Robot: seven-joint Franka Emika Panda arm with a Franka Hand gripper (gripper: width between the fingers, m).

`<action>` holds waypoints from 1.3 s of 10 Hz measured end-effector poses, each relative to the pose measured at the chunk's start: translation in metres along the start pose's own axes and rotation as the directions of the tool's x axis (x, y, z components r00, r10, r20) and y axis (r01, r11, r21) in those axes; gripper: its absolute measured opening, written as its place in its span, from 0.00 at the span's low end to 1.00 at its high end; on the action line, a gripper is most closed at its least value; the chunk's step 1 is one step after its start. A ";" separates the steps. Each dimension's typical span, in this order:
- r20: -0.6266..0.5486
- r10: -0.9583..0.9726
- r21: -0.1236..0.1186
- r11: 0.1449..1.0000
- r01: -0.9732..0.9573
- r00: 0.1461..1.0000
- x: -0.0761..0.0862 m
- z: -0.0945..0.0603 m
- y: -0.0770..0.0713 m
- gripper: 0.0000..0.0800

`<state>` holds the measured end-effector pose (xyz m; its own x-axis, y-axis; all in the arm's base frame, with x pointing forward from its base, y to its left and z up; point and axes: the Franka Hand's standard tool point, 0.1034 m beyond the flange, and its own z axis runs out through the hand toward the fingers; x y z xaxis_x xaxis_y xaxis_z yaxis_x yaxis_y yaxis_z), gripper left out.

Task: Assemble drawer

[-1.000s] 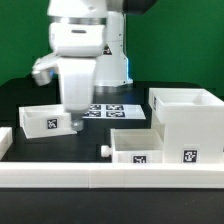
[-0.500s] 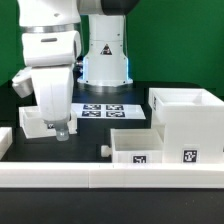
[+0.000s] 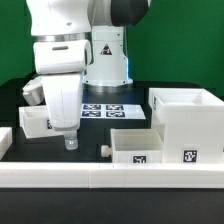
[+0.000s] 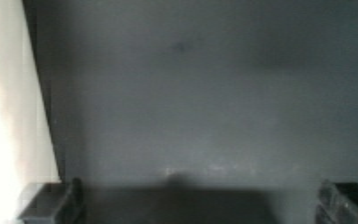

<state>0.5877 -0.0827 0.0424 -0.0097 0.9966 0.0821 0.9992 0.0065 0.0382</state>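
Note:
The drawer's tall housing [image 3: 188, 122] stands at the exterior view's right. One shallow tray [image 3: 140, 148] with a knob [image 3: 103, 151] lies in front of the middle. The second tray [image 3: 33, 121] sits at the left, partly hidden behind my gripper [image 3: 70, 141]. The gripper hangs low over the dark table just in front of that left tray, touching nothing. In the wrist view the gripper [image 4: 202, 205] is open and empty, its dark fingertips [image 4: 51, 203] wide apart over bare table. A white edge [image 4: 5, 100] runs along one side there; I cannot tell which part it is.
The marker board [image 3: 105, 110] lies behind the trays by the robot base. A long white rail [image 3: 110, 176] borders the table's front. A small white piece [image 3: 5, 140] sits at the far left edge.
The arm has swung and the gripper has come down and forward, from over the left tray to the table in front of it. The drawer parts have not moved.

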 end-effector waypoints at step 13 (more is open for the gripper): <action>-0.007 0.011 -0.039 0.999 -0.011 1.000 0.052 0.018 0.017 0.81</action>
<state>0.6052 -0.0291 0.0290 0.0012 0.9960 0.0893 0.9971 -0.0080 0.0759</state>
